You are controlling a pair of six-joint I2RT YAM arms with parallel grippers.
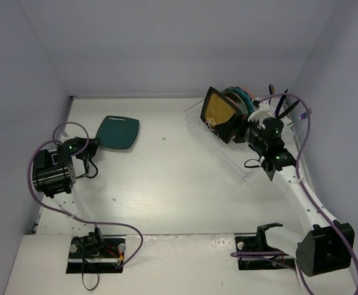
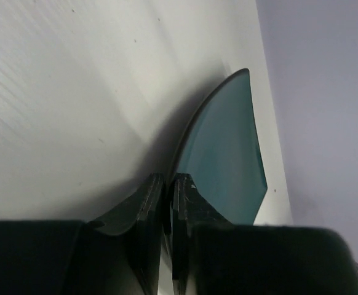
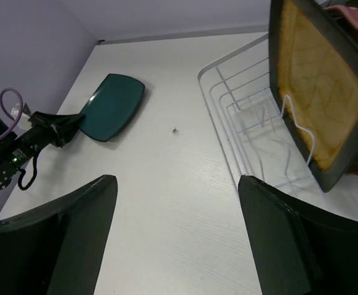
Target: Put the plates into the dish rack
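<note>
1. Writing: small white marks on the left arm's housing showed in the right wrist view, too small to read.
2. Surface: white table [image 1: 167,184] with faint grain and a few dark specks. Pale lavender-grey walls [image 1: 167,43] closed it in on the left, back and right.
3. Left gripper [image 2: 167,184] was clamped on the rim of the dark teal plate [image 2: 228,166], with one finger on each face of the edge.
4. That plate [image 1: 119,132] sat at the back left of the table, well apart from the dish rack [image 1: 219,147]. There was a shadow beneath it. Could not tell whether it was clear of the surface.
5. Right gripper [image 3: 176,181] had its jaws spread wide with nothing between them. It was over the rack, just beside the mustard-yellow plate.
6. The rack lay diagonally at the back right, close to the right wall.
7. The mustard-yellow plate [image 1: 221,110] stood on edge in the rack, tilted, at the end nearest the table's middle. Its black rim and yellow face [image 3: 314,92] filled the upper right of the right wrist view.
8. Round plates [image 1: 242,99] were slotted behind it. A teal rim showed from above, and a pink edge [image 3: 354,15] showed from the wrist.
9. Room: there was a broad bare stretch of table between the teal plate and the rack. The left arm sat close to the left wall, with purple cables [image 1: 56,206] looping beside it.
</note>
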